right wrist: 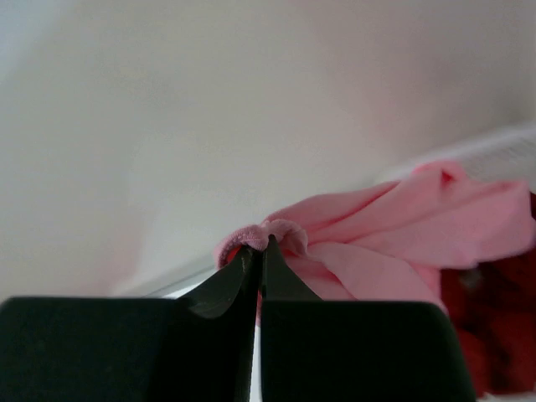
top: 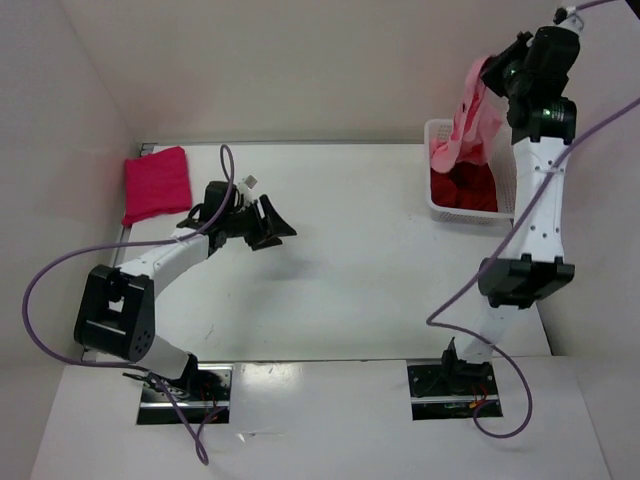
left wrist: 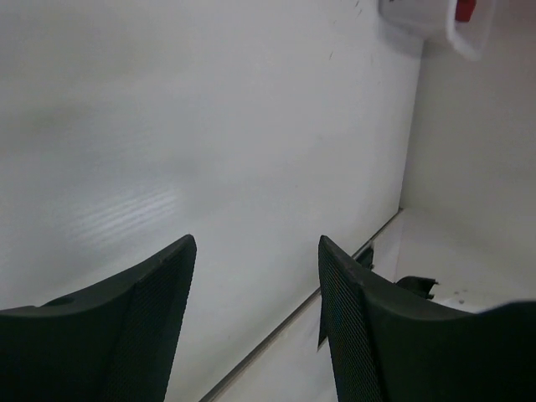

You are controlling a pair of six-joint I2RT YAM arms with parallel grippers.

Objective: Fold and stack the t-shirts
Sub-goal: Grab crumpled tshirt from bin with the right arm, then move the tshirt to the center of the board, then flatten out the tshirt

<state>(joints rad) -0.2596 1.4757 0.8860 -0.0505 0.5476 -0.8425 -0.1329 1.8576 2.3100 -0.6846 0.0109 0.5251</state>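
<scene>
A folded magenta-red t-shirt (top: pixel 158 184) lies at the table's far left. My right gripper (top: pixel 497 68) is raised above the white mesh basket (top: pixel 436 138), shut on the hem of the salmon pink t-shirt (top: pixel 470 122), which hangs down into the basket. The wrist view shows its fingertips (right wrist: pixel 260 249) pinching a bunched fold of the pink t-shirt (right wrist: pixel 394 243). A dark crimson t-shirt (top: pixel 466 186) lies in the basket, also seen in the wrist view (right wrist: pixel 494 327). My left gripper (top: pixel 283 228) hovers open over bare table right of the magenta shirt, nothing between its fingers (left wrist: pixel 167 285).
The basket stands at the table's far right against the back wall; its corner shows in the left wrist view (left wrist: pixel 435 25). White walls close the table on the left and back. Purple cables loop beside both arms.
</scene>
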